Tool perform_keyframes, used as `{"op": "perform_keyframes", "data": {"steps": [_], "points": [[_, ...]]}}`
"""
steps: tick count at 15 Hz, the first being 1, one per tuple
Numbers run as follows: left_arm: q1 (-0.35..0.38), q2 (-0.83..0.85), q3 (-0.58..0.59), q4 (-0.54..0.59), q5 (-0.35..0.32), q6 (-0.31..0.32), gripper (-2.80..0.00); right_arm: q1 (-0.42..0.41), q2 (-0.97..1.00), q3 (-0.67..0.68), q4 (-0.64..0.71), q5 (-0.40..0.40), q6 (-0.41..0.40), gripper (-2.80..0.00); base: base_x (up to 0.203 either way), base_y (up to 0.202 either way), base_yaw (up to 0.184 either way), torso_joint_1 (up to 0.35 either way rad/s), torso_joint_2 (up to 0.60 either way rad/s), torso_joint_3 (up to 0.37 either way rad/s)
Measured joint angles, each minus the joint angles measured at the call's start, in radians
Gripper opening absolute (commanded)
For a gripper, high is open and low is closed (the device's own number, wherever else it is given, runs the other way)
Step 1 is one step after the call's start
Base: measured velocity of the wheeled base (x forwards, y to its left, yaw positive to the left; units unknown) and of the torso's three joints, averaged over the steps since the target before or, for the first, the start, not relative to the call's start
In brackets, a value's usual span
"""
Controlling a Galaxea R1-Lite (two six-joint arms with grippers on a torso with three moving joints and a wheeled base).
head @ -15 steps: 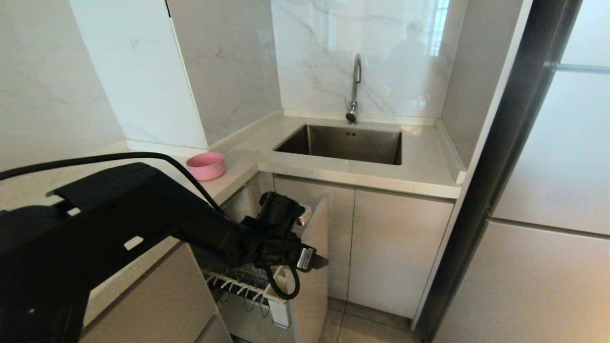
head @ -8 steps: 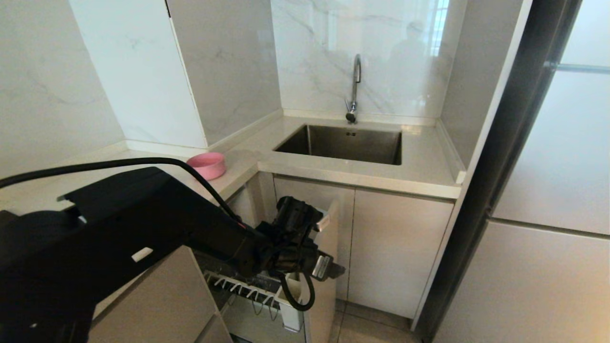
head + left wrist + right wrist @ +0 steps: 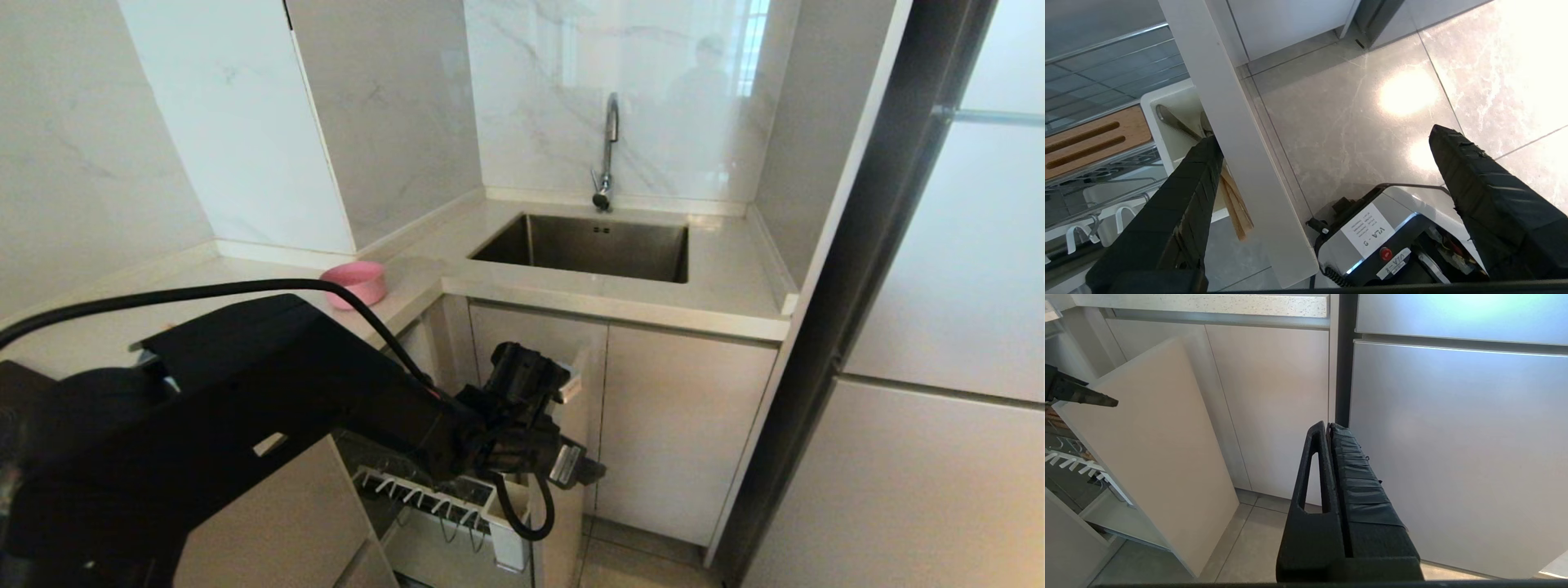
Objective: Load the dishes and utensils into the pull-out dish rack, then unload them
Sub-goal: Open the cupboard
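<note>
The pull-out dish rack (image 3: 433, 500) stands drawn out under the counter, its beige front panel (image 3: 563, 498) facing right. My left gripper (image 3: 545, 390) is open wide astride the panel's top edge (image 3: 1237, 134). One finger (image 3: 1184, 204) is inside by the white utensil cup (image 3: 1167, 139), the other finger (image 3: 1486, 192) hangs outside over the floor. In that cup stand the wooden chopsticks (image 3: 1236, 206) and the silver spoon (image 3: 1173, 120). The pink bowl (image 3: 357, 282) sits on the counter. My right gripper (image 3: 1329, 426) is shut and empty, parked low facing the cabinets.
The steel sink (image 3: 588, 245) and faucet (image 3: 608, 155) lie at the back. Closed cabinet doors (image 3: 678, 425) stand right of the rack, and a tall pale unit (image 3: 939, 343) fills the right side. My own base (image 3: 1384, 241) sits on the tiled floor below the left gripper.
My left gripper has moved to the right, and the rack's front panel has slid out the same way with it. The right arm has stayed still.
</note>
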Motion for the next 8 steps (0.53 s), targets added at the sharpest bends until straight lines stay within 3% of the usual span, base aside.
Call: {"op": "perform_keyframes", "data": {"steps": [8], "points": [[-0.071, 0.004, -0.011, -0.001, -0.018, -0.031, 0.0, 0.0, 0.0, 0.0, 0.0, 0.0, 0.0, -2.8, 0.0, 0.0, 0.0, 0.0, 0.0, 0.0]]}}
